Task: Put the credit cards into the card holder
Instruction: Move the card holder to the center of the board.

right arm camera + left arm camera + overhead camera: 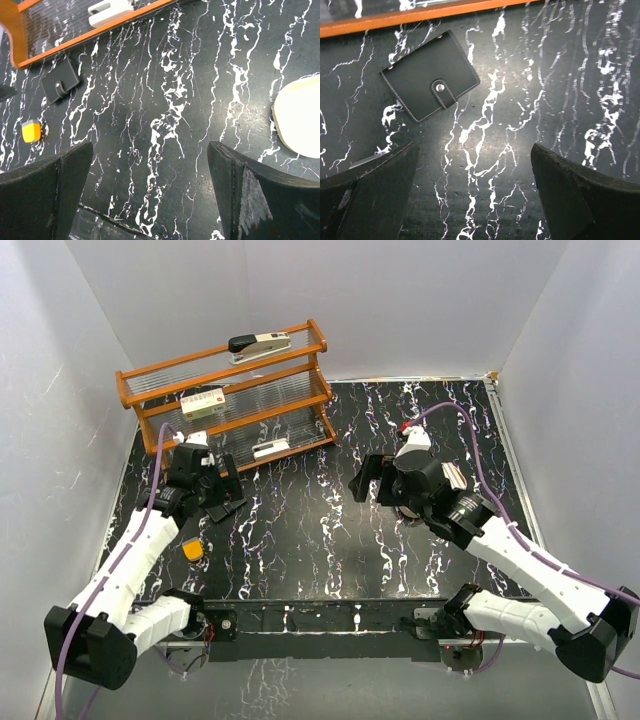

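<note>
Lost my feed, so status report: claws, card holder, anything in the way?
Left claw open, empty, card holder just ahead. Right claw open, empty. Holder snapped shut, flat on table. No cards in view; nothing between claw and holder.

My left arm [130, 560] reaches forward from its base, the wrist bent so my left gripper [474, 150] points downward, jaws spread wide and holding nothing. My right arm [520, 560] angles forward and inward toward the middle. My right gripper [150, 149] also faces down, wide apart and empty.
</note>
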Robot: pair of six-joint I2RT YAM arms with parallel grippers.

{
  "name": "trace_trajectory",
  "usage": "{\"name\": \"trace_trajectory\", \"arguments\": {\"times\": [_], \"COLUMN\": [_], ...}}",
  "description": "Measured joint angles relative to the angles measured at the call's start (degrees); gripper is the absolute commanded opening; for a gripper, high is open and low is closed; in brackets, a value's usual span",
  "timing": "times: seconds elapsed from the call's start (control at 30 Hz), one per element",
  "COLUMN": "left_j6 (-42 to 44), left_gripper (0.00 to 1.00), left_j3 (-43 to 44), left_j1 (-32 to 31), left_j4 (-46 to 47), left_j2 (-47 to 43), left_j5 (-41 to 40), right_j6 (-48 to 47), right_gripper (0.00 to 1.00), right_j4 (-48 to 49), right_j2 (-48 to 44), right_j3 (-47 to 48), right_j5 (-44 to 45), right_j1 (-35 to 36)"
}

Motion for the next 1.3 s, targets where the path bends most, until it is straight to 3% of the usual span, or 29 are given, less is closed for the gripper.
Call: {"name": "trace_trajectory", "arguments": {"times": [0.43, 0.9, 1.3], "left_j6": [-4.2, -1.1, 1.0], "left_gripper": [0.92, 0.94, 0.88], "left_j3": [-1.5, 3.5, 3.8], "left_j1": [1.7, 6.0, 6.1], "left_j4": [4.3, 9.5, 9.7], "left_j2": [14.1, 30.0, 33.5], "left_j5": [-5.2, -0.4, 5.0], "right_j6": [-0.6, 1.6, 1.2], "right_gripper": [0.98, 0.98, 0.98], "right_j4": [1.8, 4.8, 4.7], "right_j2": [-3.9, -6.3, -7.7], "right_j3": [-2.0, -2.1, -2.1], "right_j5": [-3.6, -7.0, -5.3], "right_j1": [0.0, 0.0, 0.0]}}
